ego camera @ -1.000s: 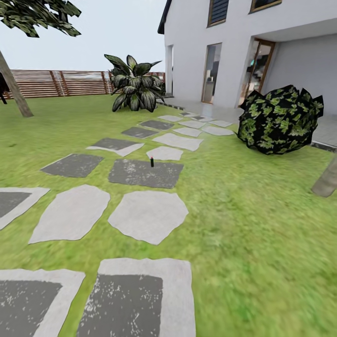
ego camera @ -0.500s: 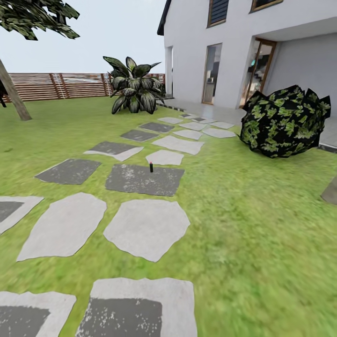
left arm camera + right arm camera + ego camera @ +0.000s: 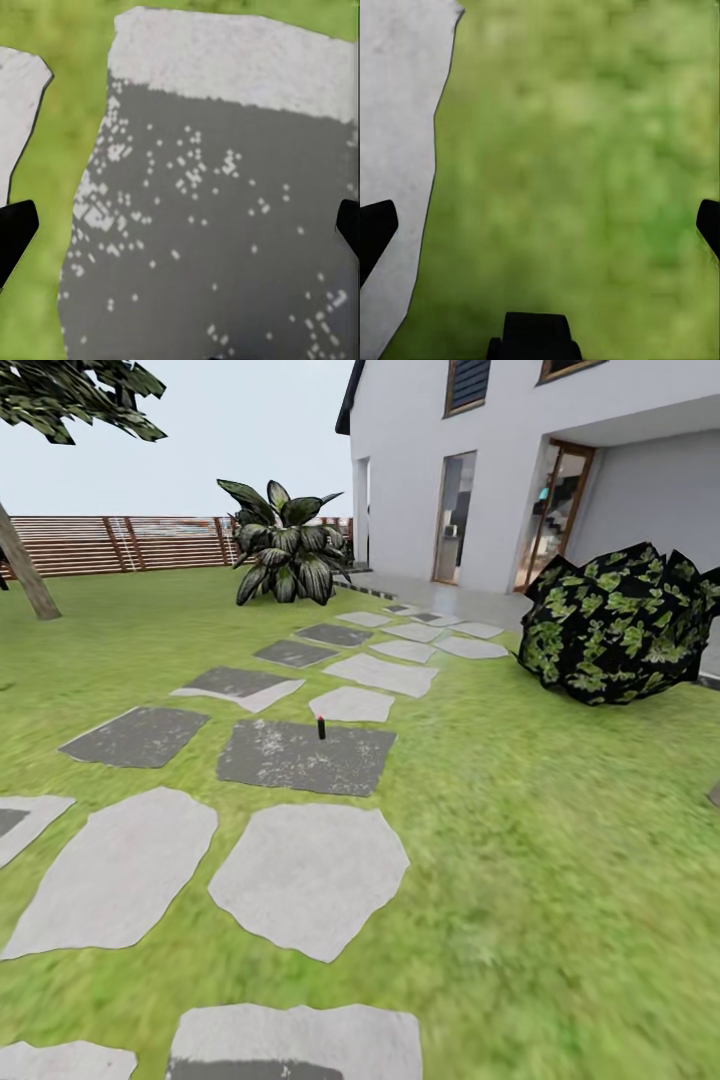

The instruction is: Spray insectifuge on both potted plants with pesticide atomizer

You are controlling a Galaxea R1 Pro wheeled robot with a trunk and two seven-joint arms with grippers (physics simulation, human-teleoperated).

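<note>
- Small dark upright pesticide atomizer [image 3: 321,728] stands at far edge of dark grey speckled paving slab [image 3: 300,758].
- My left gripper [image 3: 180,225] and right gripper [image 3: 540,225]: jaws spread wide, holding nothing.

Not much of the robot on show here. From the left wrist, the left gripper [image 3: 180,232] shows as two plain matte black fingers [image 3: 15,229], blunt-cornered, unmarked. From the right wrist, the right gripper [image 3: 540,232] shows the same black fingers [image 3: 375,229], plus a squat black block [image 3: 535,337] between them, with small rounded lugs at its base.
</note>
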